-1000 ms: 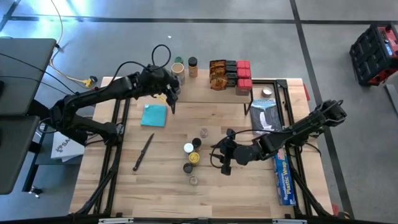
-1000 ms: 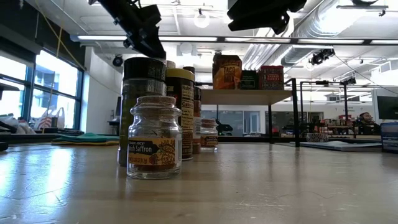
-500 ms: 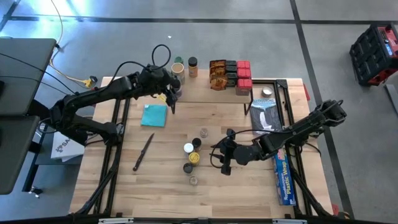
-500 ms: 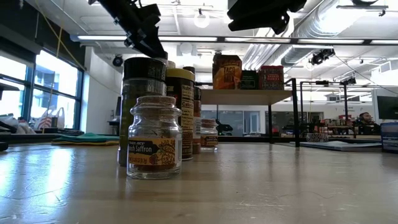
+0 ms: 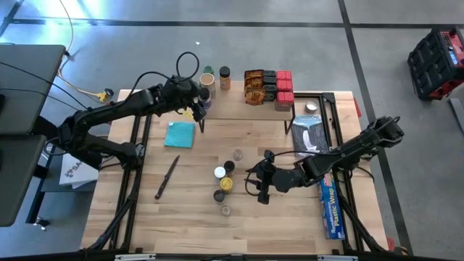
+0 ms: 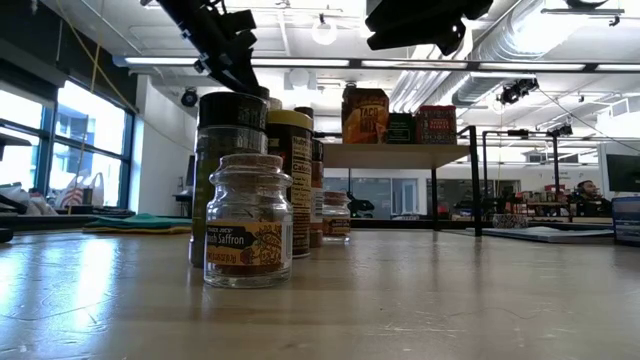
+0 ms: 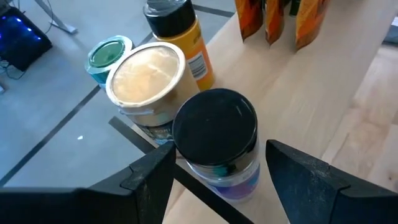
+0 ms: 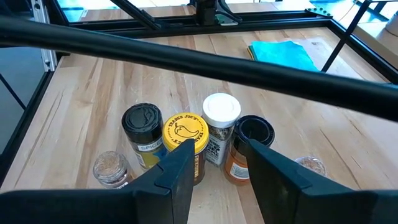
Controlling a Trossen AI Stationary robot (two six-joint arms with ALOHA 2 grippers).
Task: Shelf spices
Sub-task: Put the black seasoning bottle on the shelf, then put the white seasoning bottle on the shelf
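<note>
The large light wooden table (image 5: 254,232) carries the low wooden-topped shelf (image 5: 239,109) at its far edge. On the shelf's left end, the left gripper (image 7: 219,180) has its jaws apart around a black-lidded round jar (image 7: 216,142). The right gripper (image 8: 214,163), jaws apart and empty, hovers by six small jars (image 5: 226,181) mid-table.

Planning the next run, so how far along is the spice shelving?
Done: the low wooden shelf already carries orange-brown packets, red boxes and several jars. In hand: the left gripper, open, straddles a black-lidded jar standing there beside a tan-lidded jar. Left: six small jars on the table in front of the empty right gripper.
</note>
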